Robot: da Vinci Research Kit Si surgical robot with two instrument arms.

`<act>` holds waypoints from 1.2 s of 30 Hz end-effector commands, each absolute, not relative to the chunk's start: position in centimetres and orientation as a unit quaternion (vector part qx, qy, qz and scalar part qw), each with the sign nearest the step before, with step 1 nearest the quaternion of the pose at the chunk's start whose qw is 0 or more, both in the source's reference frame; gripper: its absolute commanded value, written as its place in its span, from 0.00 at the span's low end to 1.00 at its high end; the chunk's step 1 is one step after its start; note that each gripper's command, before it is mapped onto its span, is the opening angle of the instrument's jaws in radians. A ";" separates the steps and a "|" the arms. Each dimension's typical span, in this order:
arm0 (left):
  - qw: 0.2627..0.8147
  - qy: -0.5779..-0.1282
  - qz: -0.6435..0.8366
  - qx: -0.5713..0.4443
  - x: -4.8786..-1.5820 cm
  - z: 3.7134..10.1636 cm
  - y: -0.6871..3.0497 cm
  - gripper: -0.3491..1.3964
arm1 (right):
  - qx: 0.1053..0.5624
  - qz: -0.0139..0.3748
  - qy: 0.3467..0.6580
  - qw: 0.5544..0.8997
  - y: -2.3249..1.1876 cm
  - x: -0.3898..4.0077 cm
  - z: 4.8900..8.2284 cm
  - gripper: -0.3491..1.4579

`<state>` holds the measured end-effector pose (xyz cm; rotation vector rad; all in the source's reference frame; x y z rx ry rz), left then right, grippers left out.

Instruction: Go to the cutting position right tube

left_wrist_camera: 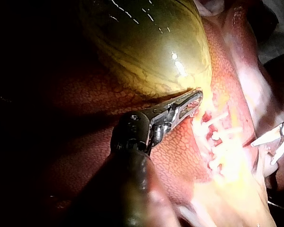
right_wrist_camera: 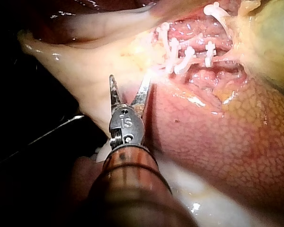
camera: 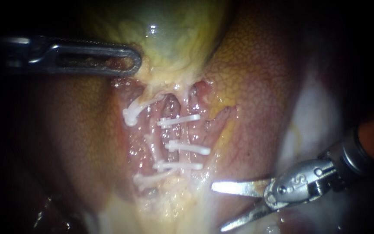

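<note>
Quick status, endoscope pov: my right instrument (camera: 217, 208) comes in from the lower right w/ its two blades spread apart and nothing between them. It's over the pale tissue (camera: 321, 112) next to the liver (camera: 256, 86), off to the side of the clipped area and not touching any tube. The right tube (camera: 168, 133) runs down the middle of the raw patch under the gallbladder (camera: 169, 39). It has three white clips (camera: 182, 120) across it, one below the other. My upper blade tip points roughly toward the lowest of those clips, w/ a gap between them. My left instrument (camera: 137, 60) is up top, jaws clamped on the gallbladder's lower edge. The left wrist cam shows the same, afaict.
</note>
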<state>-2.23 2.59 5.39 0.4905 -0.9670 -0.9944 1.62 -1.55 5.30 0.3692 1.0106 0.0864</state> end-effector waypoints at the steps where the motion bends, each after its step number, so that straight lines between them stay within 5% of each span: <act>1: 0.741 -0.441 -0.454 0.224 -2.23 5.38 2.59 0.00 | 0.177 0.042 0.481 0.858 -1.55 1.62 5.30 0.94; 21: 0.735 -0.440 -0.469 0.213 -1.60 4.90 2.88 0.00 | 0.180 0.049 0.479 0.858 -1.51 1.64 5.33 0.94; 36: 0.735 -0.440 -0.470 0.211 -1.64 4.92 2.85 0.00 | 0.270 0.131 0.464 0.833 -1.00 1.75 5.11 0.98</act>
